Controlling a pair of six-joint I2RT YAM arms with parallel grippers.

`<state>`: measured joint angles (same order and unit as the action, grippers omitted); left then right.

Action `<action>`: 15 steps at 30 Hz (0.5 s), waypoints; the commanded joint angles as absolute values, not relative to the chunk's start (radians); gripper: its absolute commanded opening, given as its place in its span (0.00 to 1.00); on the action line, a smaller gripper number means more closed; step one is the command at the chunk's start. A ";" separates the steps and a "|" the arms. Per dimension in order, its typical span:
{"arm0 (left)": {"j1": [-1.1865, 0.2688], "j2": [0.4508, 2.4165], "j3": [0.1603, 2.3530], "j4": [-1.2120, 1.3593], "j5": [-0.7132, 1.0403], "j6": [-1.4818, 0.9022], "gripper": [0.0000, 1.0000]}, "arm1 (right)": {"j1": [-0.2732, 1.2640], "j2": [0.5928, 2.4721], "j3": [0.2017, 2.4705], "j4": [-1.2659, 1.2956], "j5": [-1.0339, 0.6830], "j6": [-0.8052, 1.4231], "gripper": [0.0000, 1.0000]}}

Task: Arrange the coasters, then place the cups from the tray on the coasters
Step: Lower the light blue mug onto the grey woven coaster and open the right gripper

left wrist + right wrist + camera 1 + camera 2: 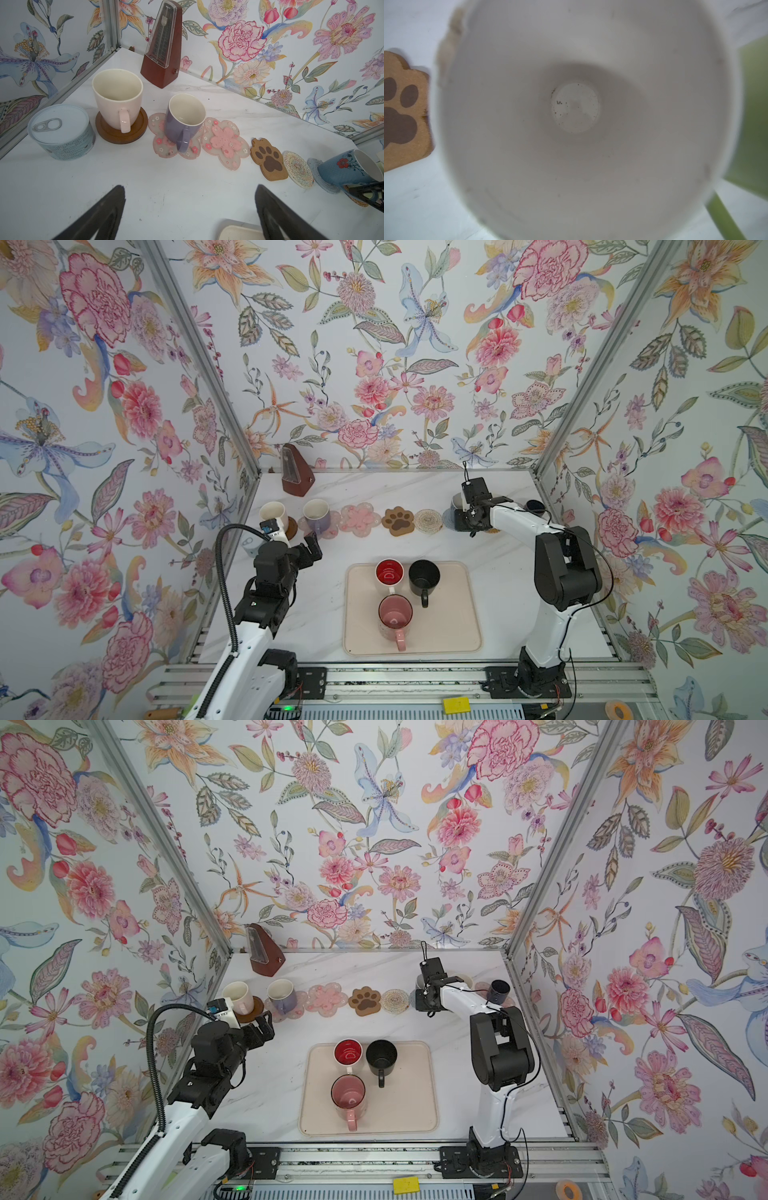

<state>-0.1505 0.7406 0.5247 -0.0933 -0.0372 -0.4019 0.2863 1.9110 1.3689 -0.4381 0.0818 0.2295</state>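
In both top views the left arm rises from the front rail with its elbow folded and its forearm angled toward the back row. The left gripper (312, 541) (264, 1020) hangs over bare table just in front of the lavender cup (316, 514), jaws spread wide and empty. The right arm leans up and leftward from its base, forearm nearly level, wrist bent down over the blue cup (457, 502) in the coaster row. The right gripper (462, 519) (424, 997) is at that cup, but its fingers are hidden, so I cannot tell how wide it stands. The red-inside cup (389, 572), black cup (424, 576) and pink cup (395, 612) stand on the tray (453, 626).

In the left wrist view, the left fingers (108, 212) stand far apart with nothing between them. The blue cup (342, 170) leans tilted on the grey coaster (318, 166), with a black finger (353, 188) at its lower side.

In the right wrist view, the camera looks straight into the cup's white inside. No fingers show. The paw coaster (402, 110) lies on one side and a green cup (753, 104) on the other.
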 commanded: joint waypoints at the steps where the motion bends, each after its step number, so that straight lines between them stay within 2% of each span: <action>1: -0.143 0.741 0.535 -0.110 -0.054 -0.409 0.99 | 0.282 1.867 1.360 -0.393 0.063 0.232 0.38; 4: -0.142 0.747 0.539 -0.113 -0.052 -0.412 0.99 | 0.283 1.821 1.345 -0.383 0.067 0.246 0.54; 10: -0.142 0.753 0.531 -0.102 -0.044 -0.428 0.99 | 0.282 1.667 1.296 -0.378 0.064 0.276 0.79; 15: -0.142 0.768 0.531 -0.108 -0.040 -0.442 0.99 | 0.282 1.461 1.091 -0.253 0.108 0.258 0.95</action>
